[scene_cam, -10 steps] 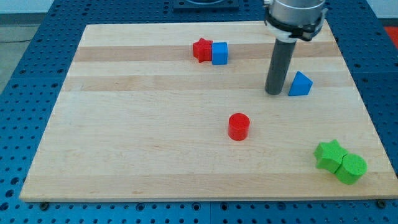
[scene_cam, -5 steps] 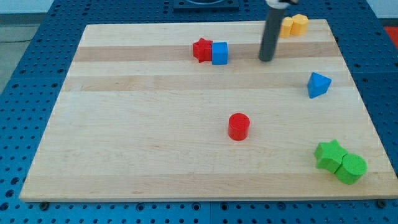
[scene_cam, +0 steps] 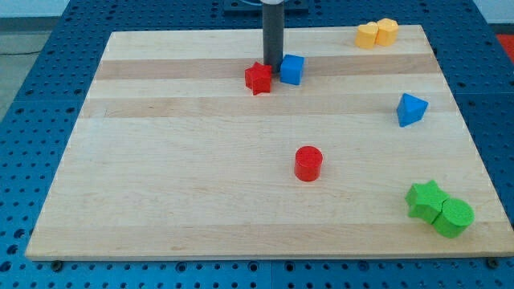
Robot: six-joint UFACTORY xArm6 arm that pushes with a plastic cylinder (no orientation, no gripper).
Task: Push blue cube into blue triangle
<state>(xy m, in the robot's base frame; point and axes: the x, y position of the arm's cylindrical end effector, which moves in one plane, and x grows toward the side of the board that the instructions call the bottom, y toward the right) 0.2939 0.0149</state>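
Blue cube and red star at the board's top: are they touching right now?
Apart. The camera view shows my tip standing between the red star and the blue cube, with the rod filling the gap that separates them.

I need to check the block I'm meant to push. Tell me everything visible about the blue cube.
The blue cube is a small, solid, matte block, plain blue, resting flat but turned slightly askew on the wooden board near the view's top centre. My tip is right against its left side, wedged between it and the red star, which lies apart from the cube. The blue triangle sits far off toward the view's right.
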